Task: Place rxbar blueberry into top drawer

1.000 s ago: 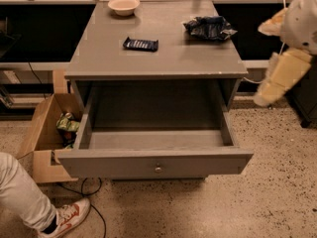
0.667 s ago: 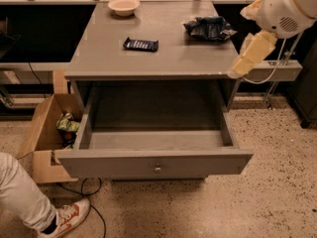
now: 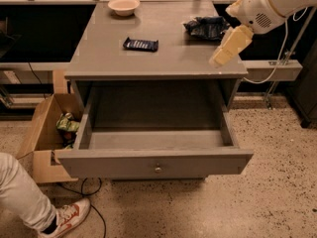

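Rxbar blueberry (image 3: 140, 44) on tabletop (image 3: 163, 61) — gripper (image 3: 220, 59) over right edge, near bag (image 3: 205, 27).

Pale bowl (image 3: 123, 5) at back left of tabletop (image 3: 173, 58). Crumpled dark blue bag (image 3: 205, 27) back right, just behind gripper (image 3: 221, 58). Open cardboard box (image 3: 42, 128) on floor, left; green packet (image 3: 67, 124) inside. Trousered leg (image 3: 20, 192), sneaker (image 3: 69, 215) bottom left.

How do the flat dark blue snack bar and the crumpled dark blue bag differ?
The flat dark blue snack bar is a thin neat rectangle; the crumpled dark blue bag is bulkier and wrinkled. The bar lies mid-table; the bag sits back right, nearer the pale gripper over the front right edge. Both rest on the grey tabletop.
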`<state>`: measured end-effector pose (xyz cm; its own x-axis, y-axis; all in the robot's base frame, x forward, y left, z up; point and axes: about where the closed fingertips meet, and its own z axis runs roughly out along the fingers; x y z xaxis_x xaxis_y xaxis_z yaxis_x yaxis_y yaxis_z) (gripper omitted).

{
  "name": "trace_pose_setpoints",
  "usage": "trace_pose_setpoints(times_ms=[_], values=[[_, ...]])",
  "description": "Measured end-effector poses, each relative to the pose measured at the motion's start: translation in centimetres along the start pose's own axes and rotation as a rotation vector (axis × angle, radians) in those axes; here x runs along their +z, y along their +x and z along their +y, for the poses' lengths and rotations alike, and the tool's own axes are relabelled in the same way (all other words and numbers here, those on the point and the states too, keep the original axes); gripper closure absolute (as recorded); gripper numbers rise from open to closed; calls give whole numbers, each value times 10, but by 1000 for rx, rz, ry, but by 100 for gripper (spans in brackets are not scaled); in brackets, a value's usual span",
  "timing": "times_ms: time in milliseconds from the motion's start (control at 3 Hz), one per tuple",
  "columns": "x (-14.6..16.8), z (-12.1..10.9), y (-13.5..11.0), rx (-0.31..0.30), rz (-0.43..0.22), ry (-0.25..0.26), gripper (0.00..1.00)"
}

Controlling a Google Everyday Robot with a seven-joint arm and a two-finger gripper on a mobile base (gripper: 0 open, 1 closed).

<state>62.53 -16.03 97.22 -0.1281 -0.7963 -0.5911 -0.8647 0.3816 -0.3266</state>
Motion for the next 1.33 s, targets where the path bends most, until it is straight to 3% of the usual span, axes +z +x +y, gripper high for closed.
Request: trace_pose_setpoints(times_ms=[333,667,1333], values=[[10,-2,-3,10,-30,4,0],[49,-28,-43,30,-135,57,0],[110,-46,-82,95,-171,65,0]])
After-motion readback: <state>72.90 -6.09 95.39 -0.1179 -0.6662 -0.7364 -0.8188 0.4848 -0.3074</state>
